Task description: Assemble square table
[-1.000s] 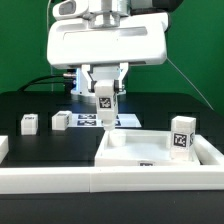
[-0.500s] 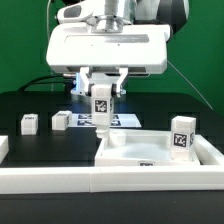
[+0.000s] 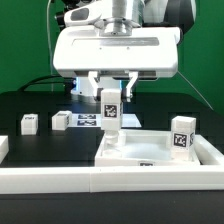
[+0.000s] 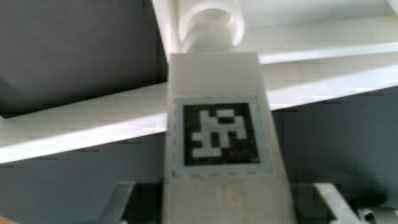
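Centre frame, the arm's jaws clamp a tagged leg (image 3: 109,108) upright over the lower-left corner of the square tabletop (image 3: 130,148), which sits lower right on the bench. Advisable next: hold the leg vertical, centre it over that corner, and lower gently.

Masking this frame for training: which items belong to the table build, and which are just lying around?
Job: tabletop; held leg in the gripper; upright leg at the exterior view's right; loose leg and second loose leg at its left.
Not job: marker board; border rail.
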